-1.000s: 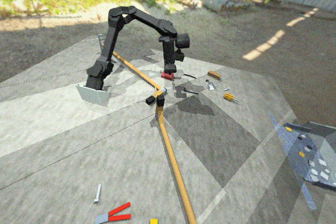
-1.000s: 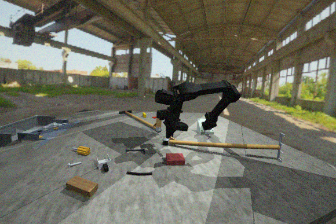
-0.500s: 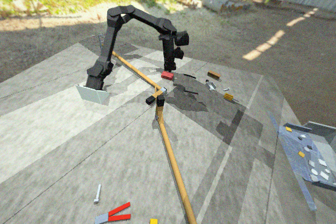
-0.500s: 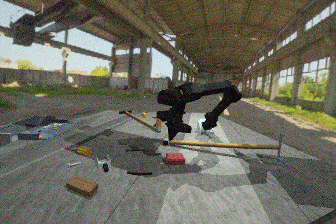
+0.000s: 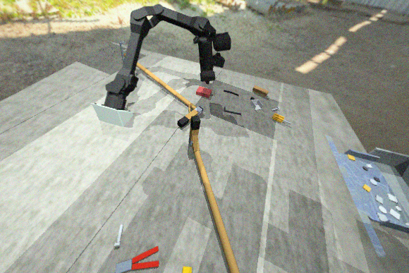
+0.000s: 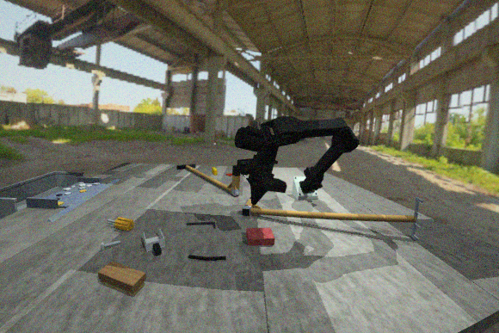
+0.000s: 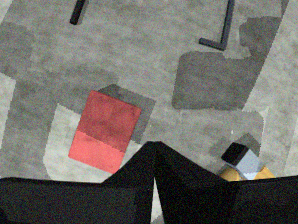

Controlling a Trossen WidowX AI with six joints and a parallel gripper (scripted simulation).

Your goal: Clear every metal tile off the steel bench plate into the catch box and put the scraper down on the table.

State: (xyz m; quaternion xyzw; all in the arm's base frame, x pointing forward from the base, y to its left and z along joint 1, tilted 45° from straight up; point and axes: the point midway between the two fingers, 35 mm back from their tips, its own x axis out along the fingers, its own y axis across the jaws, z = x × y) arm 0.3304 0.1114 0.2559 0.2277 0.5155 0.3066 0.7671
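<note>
My gripper [image 5: 207, 82] [image 6: 254, 203] [image 7: 153, 148] is shut and empty above the table, near a red block [image 5: 204, 92] [image 6: 260, 237] [image 7: 105, 131]. A long wooden-handled tool [image 5: 162, 83] [image 6: 327, 215] lies beside it, with a thin metal head at its far end; its wooden, black and grey grip end is near my fingertips. A second long wooden-handled tool [image 5: 211, 195] [image 6: 208, 180] has a dark end in the exterior view. I cannot tell which is the scraper. Several white, yellow and dark tiles are on the bluish steel plate [image 5: 356, 191] or by the catch box [image 5: 395, 156]; the boundary is unclear.
Near the gripper lie two black bent rods, a brown block [image 5: 260, 90] [image 6: 122, 278], a grey bracket [image 5: 257, 104] [image 6: 153, 242] and a yellow-handled tool [image 5: 278, 118] [image 6: 124, 224]. Red-handled pliers [image 5: 145, 265] and a bolt [image 5: 119, 236] lie at the top view's lower left.
</note>
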